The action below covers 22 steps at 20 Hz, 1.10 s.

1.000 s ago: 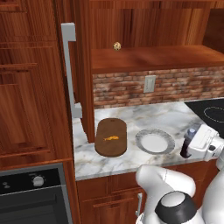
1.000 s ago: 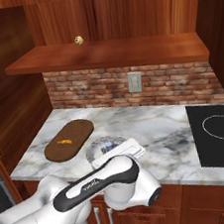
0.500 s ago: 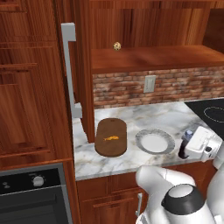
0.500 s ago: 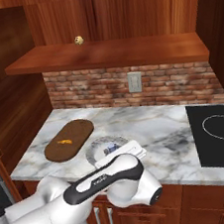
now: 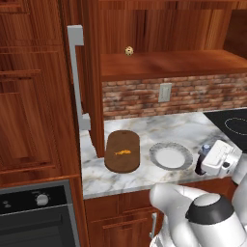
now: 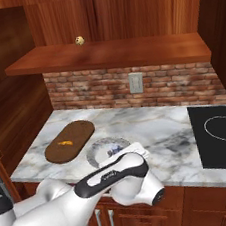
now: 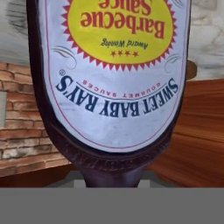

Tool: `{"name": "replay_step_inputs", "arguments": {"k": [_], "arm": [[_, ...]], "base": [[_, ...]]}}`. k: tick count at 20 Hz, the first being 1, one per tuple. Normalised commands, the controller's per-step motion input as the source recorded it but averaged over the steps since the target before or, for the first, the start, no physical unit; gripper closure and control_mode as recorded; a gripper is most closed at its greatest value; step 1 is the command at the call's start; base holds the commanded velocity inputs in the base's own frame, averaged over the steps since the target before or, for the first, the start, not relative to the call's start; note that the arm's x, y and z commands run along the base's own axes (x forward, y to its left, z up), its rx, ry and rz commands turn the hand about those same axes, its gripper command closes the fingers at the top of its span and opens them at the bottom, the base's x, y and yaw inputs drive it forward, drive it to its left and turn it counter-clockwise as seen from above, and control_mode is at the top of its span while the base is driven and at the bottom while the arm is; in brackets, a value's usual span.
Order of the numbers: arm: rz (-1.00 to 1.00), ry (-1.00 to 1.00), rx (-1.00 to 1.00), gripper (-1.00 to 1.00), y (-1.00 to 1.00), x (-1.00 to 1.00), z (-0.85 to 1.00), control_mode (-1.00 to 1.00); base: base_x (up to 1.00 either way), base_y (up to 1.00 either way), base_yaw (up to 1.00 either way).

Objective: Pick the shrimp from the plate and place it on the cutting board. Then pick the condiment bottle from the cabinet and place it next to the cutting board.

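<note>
The tiny orange shrimp (image 5: 122, 152) (image 6: 65, 143) lies on the dark brown cutting board (image 5: 122, 151) (image 6: 69, 140). Right of the board sits the grey-rimmed plate (image 5: 171, 156) (image 6: 102, 147), bare in the left base view and partly covered by my arm in the right base view. My gripper (image 5: 205, 159) is shut on the condiment bottle (image 5: 199, 165) (image 7: 113, 87), held upright just right of the plate, low over the counter's front edge. Whether the bottle touches the counter I cannot tell. Its label fills the hand view upside down. The cabinet's open shelf (image 5: 169, 63) (image 6: 112, 54) is above.
A small beige ball (image 5: 129, 50) (image 6: 79, 40) sits on the shelf. A black cooktop (image 5: 236, 124) (image 6: 219, 136) lies at the counter's right. Tall panelled doors with a grey handle (image 5: 75, 72) and an oven (image 5: 38, 217) stand on the left. A brick backsplash holds an outlet (image 5: 165, 92).
My hand with the bottle has drifted a little left and lower, closer to the plate. The shrimp, board and plate have not moved.
</note>
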Motion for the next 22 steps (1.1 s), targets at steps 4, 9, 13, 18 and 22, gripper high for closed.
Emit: {"name": "replay_step_inputs", "arguments": {"k": [4,9,13,18,22], "arm": [[0.0,0.0,-0.02,1.0,-0.18,0.14,-0.14,-1.0],[0.0,0.0,-0.02,1.0,-0.2,0.14,-0.14,-1.0],[0.0,0.0,-0.01,1.0,-0.13,0.16,-0.16,-1.0],[0.0,0.0,0.0,1.0,-0.07,0.17,-0.21,-1.0],[0.0,0.0,0.0,1.0,-0.04,0.19,-0.21,-1.0]], "base": [[0.0,0.0,0.0],[0.0,0.0,0.0],[0.0,0.0,0.0],[0.0,0.0,0.0],[0.0,0.0,0.0]]}}
